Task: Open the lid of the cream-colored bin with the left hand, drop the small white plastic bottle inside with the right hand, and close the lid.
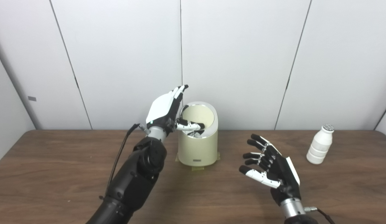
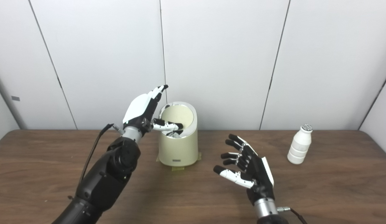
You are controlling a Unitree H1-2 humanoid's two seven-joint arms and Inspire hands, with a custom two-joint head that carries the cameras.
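Note:
The cream-colored bin (image 1: 197, 149) stands at the table's middle back. Its round lid (image 1: 199, 114), ringed in chrome, is tilted with its face toward me, and a dark reflection shows at its lower edge. My left hand (image 1: 163, 109) is raised at the bin's left side, open, its fingers pointing up and its thumb lying across the lower part of the lid. The small white plastic bottle (image 1: 319, 144) stands upright at the far right. Between bin and bottle my right hand (image 1: 270, 168) hovers over the table, open, with fingers spread and nothing in it.
The brown wooden table (image 1: 56, 174) ends at a white panelled wall (image 1: 242, 62) just behind the bin. Yellowish tape (image 1: 197, 168) shows under the bin's base. A black cable (image 1: 119, 152) runs along my left forearm.

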